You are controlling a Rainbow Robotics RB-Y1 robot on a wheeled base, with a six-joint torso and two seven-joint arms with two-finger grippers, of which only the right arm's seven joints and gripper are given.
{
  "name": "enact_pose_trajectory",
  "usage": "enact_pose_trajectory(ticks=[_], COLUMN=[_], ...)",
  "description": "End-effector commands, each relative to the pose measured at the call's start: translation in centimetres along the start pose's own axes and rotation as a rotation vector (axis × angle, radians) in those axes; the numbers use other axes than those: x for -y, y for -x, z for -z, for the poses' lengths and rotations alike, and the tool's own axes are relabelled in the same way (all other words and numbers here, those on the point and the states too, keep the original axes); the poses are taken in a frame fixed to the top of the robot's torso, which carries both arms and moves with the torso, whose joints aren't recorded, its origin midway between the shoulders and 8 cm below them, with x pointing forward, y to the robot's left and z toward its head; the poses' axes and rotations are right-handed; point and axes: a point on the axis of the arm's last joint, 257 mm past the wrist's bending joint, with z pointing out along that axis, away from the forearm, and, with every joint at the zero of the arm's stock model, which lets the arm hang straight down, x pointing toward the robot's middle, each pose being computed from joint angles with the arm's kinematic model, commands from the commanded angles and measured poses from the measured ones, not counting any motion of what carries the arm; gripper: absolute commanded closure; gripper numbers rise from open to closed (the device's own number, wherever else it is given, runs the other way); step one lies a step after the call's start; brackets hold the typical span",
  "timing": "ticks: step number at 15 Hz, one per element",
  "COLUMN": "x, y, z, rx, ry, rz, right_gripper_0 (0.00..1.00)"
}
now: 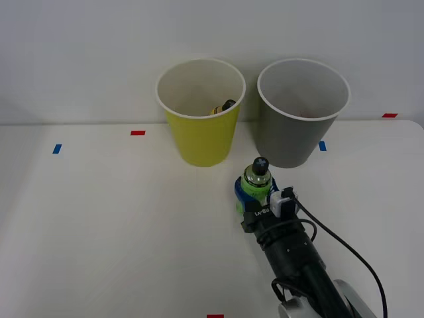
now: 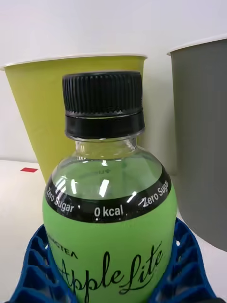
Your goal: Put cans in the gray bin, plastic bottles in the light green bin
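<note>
Right hand (image 1: 255, 193) pinching the upright green bottle (image 1: 257, 180) on the table (image 1: 99, 232); the light green bin (image 1: 201, 126) stands just far-left.

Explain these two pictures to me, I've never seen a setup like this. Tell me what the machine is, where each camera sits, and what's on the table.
This is a wheeled two-armed robot sorting rubbish. The wide picture comes from a camera above its arms, looking down at a white table. The close-up comes from a camera on the right wrist.

On the table stand the light green bin and the gray bin, side by side. The right tool, with blue ribbed fingers, is closed around the green bottle, holding it upright in front of the bins. Another black-capped bottle already lies inside the light green bin.
</note>
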Motion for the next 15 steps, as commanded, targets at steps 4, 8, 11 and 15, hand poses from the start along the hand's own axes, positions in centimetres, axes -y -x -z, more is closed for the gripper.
enact_pose_trajectory(ticks=[4, 8, 11, 15], x=[-0.5, -0.7, -0.5, -1.2], y=[0.3, 2.0, 5.1, 11.1], z=[0.3, 1.3, 1.8, 2.9], rx=[0.018, 0.091, 0.147, 0.217], ry=[0.004, -0.001, 0.001, 0.050], rz=[-0.019, -0.054, -0.087, -0.265], right_gripper_0=[1.00, 1.00, 1.00, 1.00])
